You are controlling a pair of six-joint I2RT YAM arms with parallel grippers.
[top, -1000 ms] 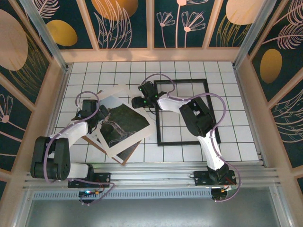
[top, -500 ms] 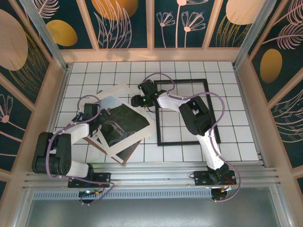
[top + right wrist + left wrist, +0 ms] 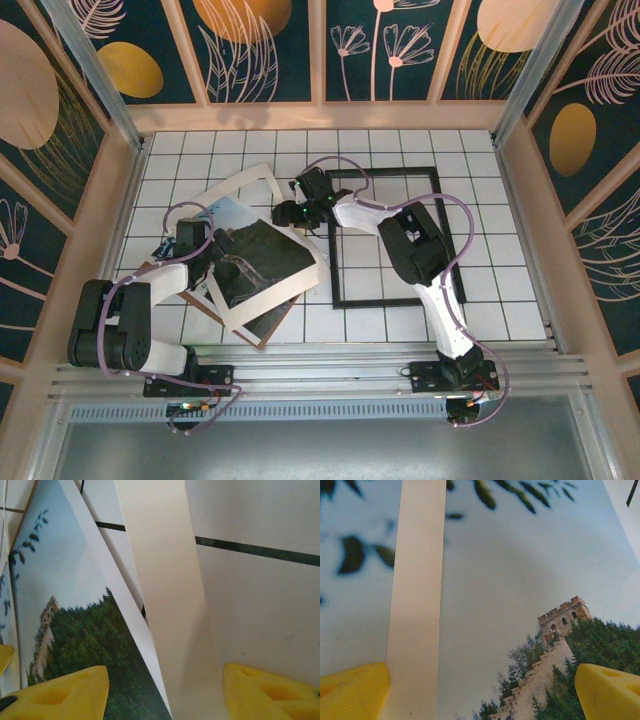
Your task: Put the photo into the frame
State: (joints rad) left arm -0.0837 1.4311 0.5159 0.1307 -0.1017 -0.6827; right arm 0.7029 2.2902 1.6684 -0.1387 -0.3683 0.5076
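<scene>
The photo (image 3: 258, 262) lies left of centre on the tiles, showing dark hills and a wall under pale sky (image 3: 520, 580). The thin black frame (image 3: 390, 302) lies flat just to its right. My left gripper (image 3: 205, 262) hovers open over the photo's left part, its yellow fingers (image 3: 355, 690) wide apart. My right gripper (image 3: 287, 212) is at the photo's far right corner, beside the frame's left side. Its jaws stand open astride a strip of the cream mat border (image 3: 165, 580). One finger is over the photo (image 3: 75, 630); the other finger (image 3: 270, 690) touches the strip's outer edge.
The cream-white mat border (image 3: 240, 180) lies over the photo, its far side tilted up toward the back left. A brown backing board (image 3: 268, 335) sticks out under the photo's near edge. Wooden walls enclose the table on three sides. Open tiles lie behind and right of the frame.
The mat border has swung up and toward the back left, now outlining the photo. The left arm barely moved. The right gripper barely moved.
</scene>
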